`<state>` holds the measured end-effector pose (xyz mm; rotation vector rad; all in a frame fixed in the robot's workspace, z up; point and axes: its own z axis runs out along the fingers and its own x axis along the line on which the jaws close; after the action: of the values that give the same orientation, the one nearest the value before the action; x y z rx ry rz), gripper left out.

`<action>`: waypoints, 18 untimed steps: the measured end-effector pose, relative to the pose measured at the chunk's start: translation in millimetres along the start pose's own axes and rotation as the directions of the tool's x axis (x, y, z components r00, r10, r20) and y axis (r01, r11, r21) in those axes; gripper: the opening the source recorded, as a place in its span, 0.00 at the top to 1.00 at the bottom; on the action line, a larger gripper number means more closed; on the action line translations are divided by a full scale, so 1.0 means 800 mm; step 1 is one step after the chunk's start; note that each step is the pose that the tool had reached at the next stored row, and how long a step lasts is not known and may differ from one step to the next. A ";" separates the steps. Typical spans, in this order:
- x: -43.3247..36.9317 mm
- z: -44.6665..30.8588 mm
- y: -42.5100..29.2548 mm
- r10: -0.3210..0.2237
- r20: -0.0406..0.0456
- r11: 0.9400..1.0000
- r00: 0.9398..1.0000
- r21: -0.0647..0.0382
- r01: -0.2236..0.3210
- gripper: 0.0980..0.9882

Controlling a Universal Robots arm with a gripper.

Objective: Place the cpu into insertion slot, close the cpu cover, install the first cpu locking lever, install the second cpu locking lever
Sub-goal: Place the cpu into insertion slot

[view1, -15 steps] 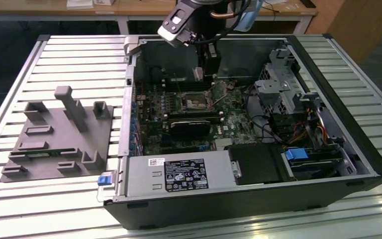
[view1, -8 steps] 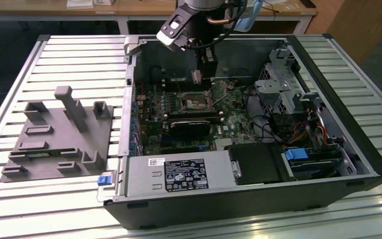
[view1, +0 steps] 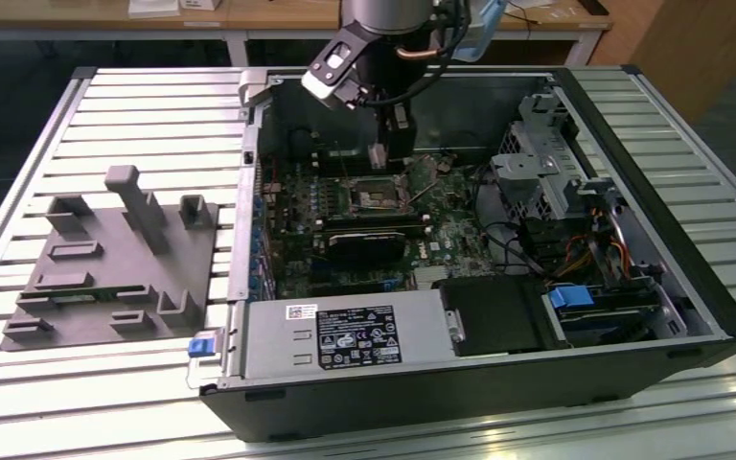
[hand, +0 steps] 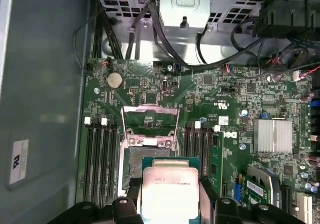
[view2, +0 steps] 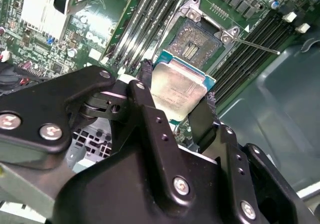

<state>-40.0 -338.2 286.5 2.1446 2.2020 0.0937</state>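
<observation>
My gripper is shut on the cpu, a flat square chip with a silvery top and a green-blue edge, pinched by two opposite sides between black fingers. In the first wrist view the cpu hangs just above and partly over the insertion slot. The slot's dark contact field lies bare. The cpu cover stands flipped open beyond the slot. A thin locking lever juts out beside the socket. In the exterior view the gripper hovers inside the case above the slot.
Long black memory slots flank the socket on both sides. A black rectangular block sits nearer the case front, with a power supply beyond it. A drive cage and cables are at the exterior view's right. A grey fixture lies on the table.
</observation>
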 end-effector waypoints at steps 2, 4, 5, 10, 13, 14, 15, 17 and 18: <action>0.000 0.0022 -0.0007 0.001 0.000 1.000 1.000 -0.001 -0.001 0.50; 0.000 0.0037 -0.0009 0.000 0.002 1.000 1.000 0.000 0.000 0.50; 0.000 0.0052 -0.0010 0.000 0.002 1.000 1.000 0.000 0.000 0.50; 0.001 0.0138 -0.0020 0.002 0.002 1.000 1.000 0.000 -0.002 0.50; 0.003 0.0200 -0.0037 0.007 0.002 1.000 1.000 0.000 -0.007 0.50; 0.004 0.0222 -0.0045 0.009 0.003 1.000 1.000 0.000 -0.009 0.50; 0.005 0.0246 -0.0050 0.010 0.003 1.000 1.000 0.000 -0.010 0.50; 0.007 0.0291 -0.0056 0.011 0.003 1.000 1.000 0.000 -0.011 0.50; 0.007 0.0316 -0.0058 0.012 0.003 1.000 1.000 0.000 -0.012 0.50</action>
<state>-42.5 -332.6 260.9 2.1560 2.1881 0.0915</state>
